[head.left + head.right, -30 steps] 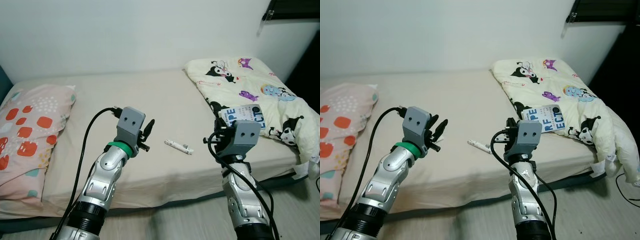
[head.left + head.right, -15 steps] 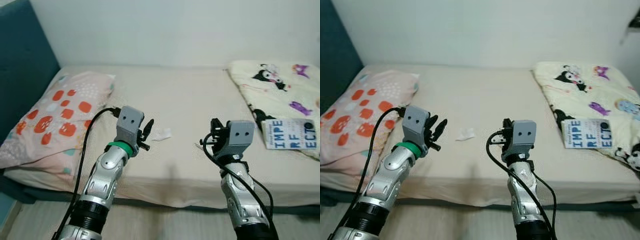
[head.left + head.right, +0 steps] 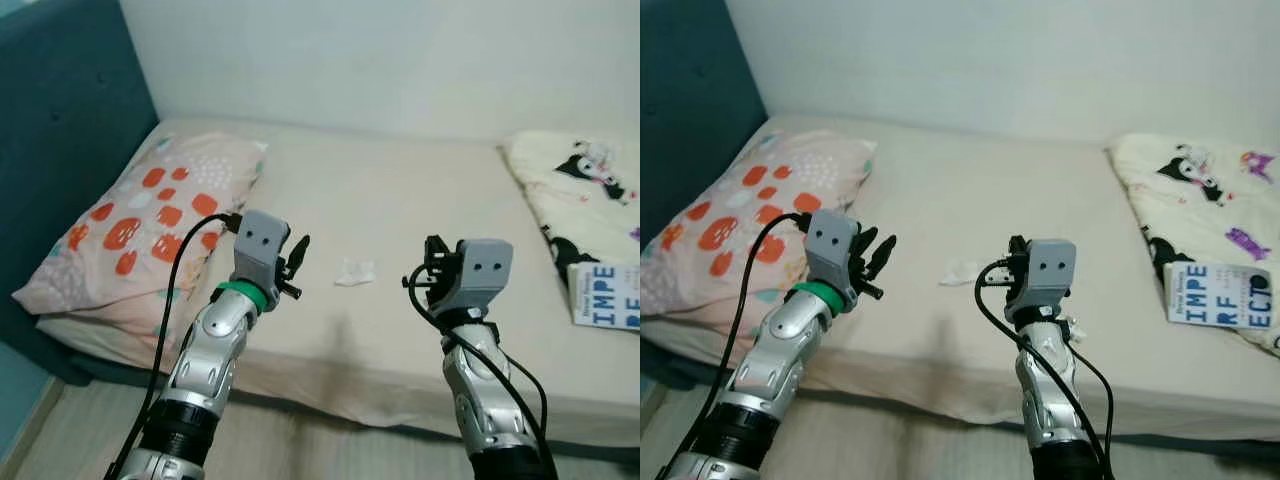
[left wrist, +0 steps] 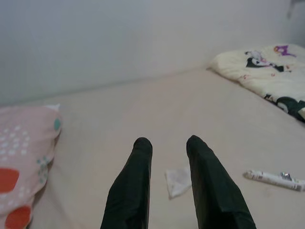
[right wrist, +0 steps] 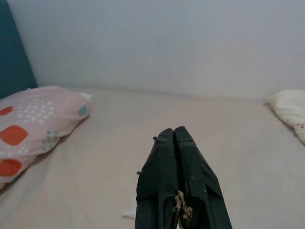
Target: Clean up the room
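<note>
1. A wide beige bed (image 3: 420, 220) is set against the plain white wall (image 3: 400, 60).
2. A pink pillow with red spots (image 3: 150, 230) is laid on the left end of the bed, beside the dark teal headboard (image 3: 60, 130).
3. A small crumpled white tissue (image 3: 355, 272) is laid near the middle of the bed.
4. A cream cartoon-print blanket (image 3: 1200, 190) is spread on the right end.
5. A white book with blue letters (image 3: 1218, 296) is laid on the blanket.
6. A thin white tube (image 4: 271, 178) is laid on the bed near the tissue.

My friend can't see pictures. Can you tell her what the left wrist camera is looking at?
The left gripper holds its two black fingers apart above a beige bed, with a small crumpled white tissue lying between their tips. A white tube lies nearby, a spotted pink pillow and cartoon-print blanket at opposite ends.
</note>
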Available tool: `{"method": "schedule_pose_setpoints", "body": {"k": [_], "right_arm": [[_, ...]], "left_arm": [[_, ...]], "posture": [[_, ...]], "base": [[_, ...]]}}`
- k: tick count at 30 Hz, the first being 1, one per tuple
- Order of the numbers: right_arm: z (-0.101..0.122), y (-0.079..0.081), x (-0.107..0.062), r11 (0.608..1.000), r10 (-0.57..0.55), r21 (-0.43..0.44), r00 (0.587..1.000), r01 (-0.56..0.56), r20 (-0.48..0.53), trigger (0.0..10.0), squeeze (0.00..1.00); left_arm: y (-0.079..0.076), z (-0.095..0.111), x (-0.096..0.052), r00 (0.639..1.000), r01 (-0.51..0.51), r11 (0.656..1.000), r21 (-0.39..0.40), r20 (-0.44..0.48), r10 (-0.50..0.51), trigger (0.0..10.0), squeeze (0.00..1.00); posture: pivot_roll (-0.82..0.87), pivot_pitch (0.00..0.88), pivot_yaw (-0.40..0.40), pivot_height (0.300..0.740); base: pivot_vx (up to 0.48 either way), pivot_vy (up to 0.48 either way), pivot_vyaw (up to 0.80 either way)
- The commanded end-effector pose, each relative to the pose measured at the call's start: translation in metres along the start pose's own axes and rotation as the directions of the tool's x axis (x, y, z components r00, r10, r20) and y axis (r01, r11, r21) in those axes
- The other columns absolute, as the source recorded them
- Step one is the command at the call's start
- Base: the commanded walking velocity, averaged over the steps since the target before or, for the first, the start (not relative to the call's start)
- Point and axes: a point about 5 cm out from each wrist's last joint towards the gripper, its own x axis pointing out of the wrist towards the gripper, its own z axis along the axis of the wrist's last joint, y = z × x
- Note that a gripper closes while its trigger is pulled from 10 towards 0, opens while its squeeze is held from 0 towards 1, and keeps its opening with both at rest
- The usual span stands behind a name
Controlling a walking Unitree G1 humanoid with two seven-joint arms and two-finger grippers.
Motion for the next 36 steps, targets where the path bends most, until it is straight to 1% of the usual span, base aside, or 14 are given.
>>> {"method": "schedule_pose_setpoints", "body": {"k": [1,7,11,14,18,30,32,33,36], "right_arm": [[-0.002,-0.003,-0.002,1.0,-0.014,0.012,1.0,0.014,-0.012,10.0,0.0],[-0.002,-0.004,-0.001,1.0,-0.018,0.018,1.0,0.019,-0.011,10.0,0.0],[-0.004,-0.004,-0.002,0.999,-0.023,0.037,1.0,0.024,-0.019,10.0,0.0],[-0.003,-0.004,-0.002,0.999,-0.024,0.039,1.0,0.025,-0.017,10.0,0.0],[-0.002,-0.004,-0.001,1.0,-0.02,0.023,1.0,0.021,-0.012,10.0,0.0],[-0.004,-0.003,-0.002,1.0,-0.012,0.028,1.0,0.013,-0.022,10.0,0.0],[-0.006,-0.003,-0.003,0.999,-0.017,0.035,0.999,0.018,-0.031,10.0,0.0],[-0.006,-0.003,-0.003,0.999,-0.017,0.035,0.999,0.018,-0.031,10.0,0.0],[-0.008,-0.003,-0.004,0.998,-0.031,0.059,0.999,0.033,-0.043,10.0,0.0]], "left_arm": [[-0.004,-0.002,-0.001,1.0,0.022,1.0,0.002,0.005,-0.022,10.0,0.0],[-0.005,-0.001,-0.001,1.0,0.029,1.0,0.002,0.009,-0.029,10.0,0.0],[-0.006,-0.001,-0.001,0.999,0.032,1.0,0.002,0.011,-0.032,10.0,0.0],[-0.006,-0.001,-0.001,0.999,0.032,0.999,-0.001,0.013,-0.032,10.0,0.0],[-0.007,0.0,-0.002,0.999,0.038,0.999,-0.009,0.016,-0.038,10.0,0.0],[-0.009,-0.001,-0.003,0.998,0.068,0.998,-0.02,0.018,-0.067,10.0,0.0],[-0.013,-0.006,-0.006,0.995,0.096,0.995,0.014,0.004,-0.096,10.0,0.0],[-0.013,-0.006,-0.006,0.995,0.096,0.995,0.014,0.004,-0.096,10.0,0.0],[-0.017,-0.014,-0.009,0.993,0.12,0.991,0.053,-0.025,-0.119,10.0,0.0]], "posture": [[-0.06,0.008,0.036,0.74],[-0.06,0.005,0.036,0.74],[-0.06,0.003,0.035,0.74],[-0.06,0.001,0.035,0.74],[-0.06,0.001,0.034,0.74],[-0.06,0.006,0.037,0.74],[-0.06,0.009,0.037,0.74],[-0.06,0.009,0.037,0.74],[-0.06,0.012,0.038,0.74]], "base": [[0.48,0.0,0.0],[0.48,0.0,0.0],[0.48,0.0,0.0],[0.48,0.0,-0.8],[0.0,0.0,0.0],[0.0,0.0,0.0],[0.0,0.0,0.0],[0.0,0.0,0.0],[0.0,0.0,0.0]]}}
